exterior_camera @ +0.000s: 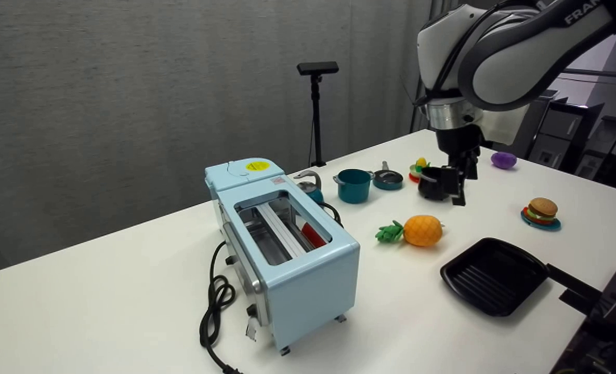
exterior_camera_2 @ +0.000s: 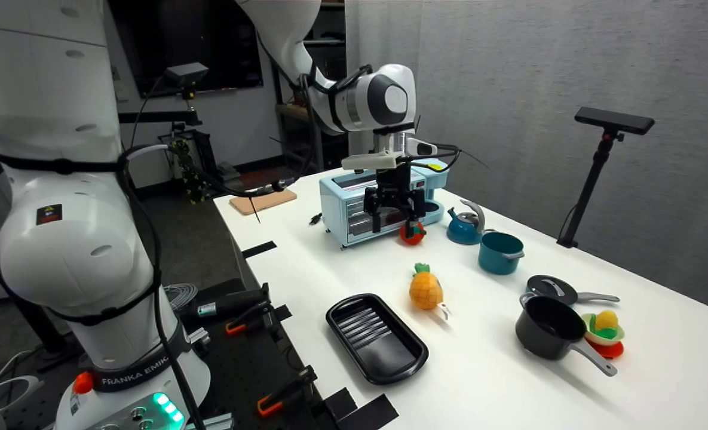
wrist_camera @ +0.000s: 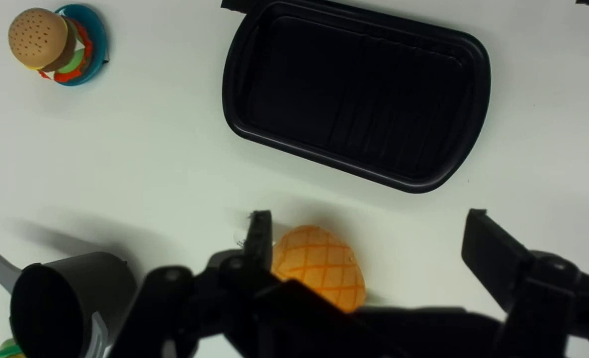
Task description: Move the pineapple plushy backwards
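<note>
One gripper [wrist_camera: 368, 223] is hovering over the white table [exterior_camera_2: 497, 388], its two fingers [wrist_camera: 490, 251] standing wide apart. One orange pineapple plushy [wrist_camera: 319, 263] is lying on the table below the gripper, apart from it in both exterior views; in the wrist view it is showing between the fingers, just beside one of them. In that view, one ribbed black grill pan [wrist_camera: 299, 89] is resting farther up than the gripper, one toy hamburger [wrist_camera: 38, 37] is sitting on one teal plate [wrist_camera: 98, 40] up and to its left, and one black saucepan [wrist_camera: 103, 281] is standing low on its left. In an exterior view, one pale-blue toaster oven [exterior_camera_2: 337, 212] is standing behind the gripper, while one teal kettle [exterior_camera_2: 464, 232], one teal pot [exterior_camera_2: 500, 260], one small long-handled pan [exterior_camera_2: 554, 292] and one bowl [exterior_camera_2: 613, 340] of toy food [exterior_camera_2: 606, 319] are stretching away to its right. One purple toy [exterior_camera: 503, 160] is lying beyond the gripper in an exterior view.

The gripper is hiding the plushy's green tuft [exterior_camera: 389, 232] in the wrist view. One red round toy [exterior_camera_2: 410, 240] is peeking out behind one finger, its kind hard to make out. In an exterior view the toaster oven is covering part of the kettle, and the gripper is overlapping the saucepan.
</note>
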